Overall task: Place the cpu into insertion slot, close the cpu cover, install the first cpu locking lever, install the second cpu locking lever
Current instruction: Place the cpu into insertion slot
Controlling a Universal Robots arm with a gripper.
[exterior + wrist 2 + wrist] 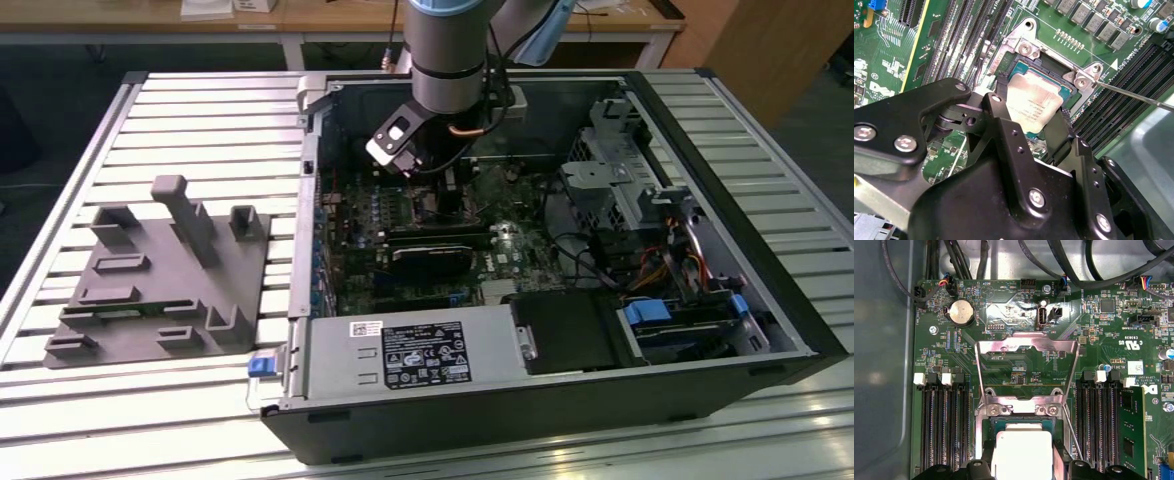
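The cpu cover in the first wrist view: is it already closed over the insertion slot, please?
No, the cpu cover stands swung open beyond the insertion slot, green board showing through its window.

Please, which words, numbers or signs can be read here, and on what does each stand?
On the grey metal box, a black label: too small to read.
On the cpu, print: too small to read.
On the green circuit board, white lettering: "E93839" and a UL mark, the rest too small to read.

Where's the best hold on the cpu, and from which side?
Two opposite side edges, from straight above: the cpu is a thin flat square lying metal top up, so only its edges offer purchase. The tool grips it that way.
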